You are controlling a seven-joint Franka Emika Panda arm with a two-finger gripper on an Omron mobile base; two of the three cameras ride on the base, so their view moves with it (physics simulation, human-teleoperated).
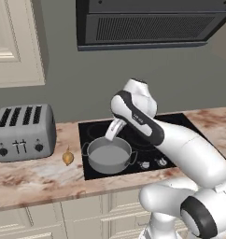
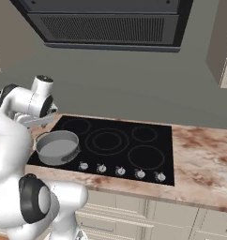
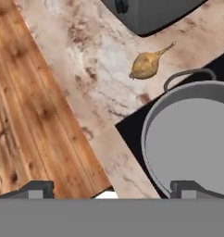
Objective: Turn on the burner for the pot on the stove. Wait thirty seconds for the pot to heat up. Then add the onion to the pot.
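The grey pot [image 1: 109, 154] stands on the front left ring of the black stove [image 1: 180, 122], empty inside. It also shows in the right base view, pot [image 2: 56, 146] on stove [image 2: 116, 140], with silver knobs [image 2: 120, 171] along the front edge. The yellow-brown onion [image 1: 68, 157] lies on the counter just left of the pot. My gripper [image 1: 109, 135] hovers above the pot's left rim, pointing down. In the hand view the gripper [image 3: 113, 189] is open with nothing between its fingertips [image 3: 37, 189]. The onion [image 3: 145, 65] lies beyond the pot [image 3: 192, 134], apart from its loop handle.
A silver four-slot toaster [image 1: 24, 132] stands on the marble counter [image 1: 35, 179] left of the onion. A dark range hood [image 1: 152, 23] hangs over the stove. Wooden floor [image 3: 30, 115] shows past the counter's front edge.
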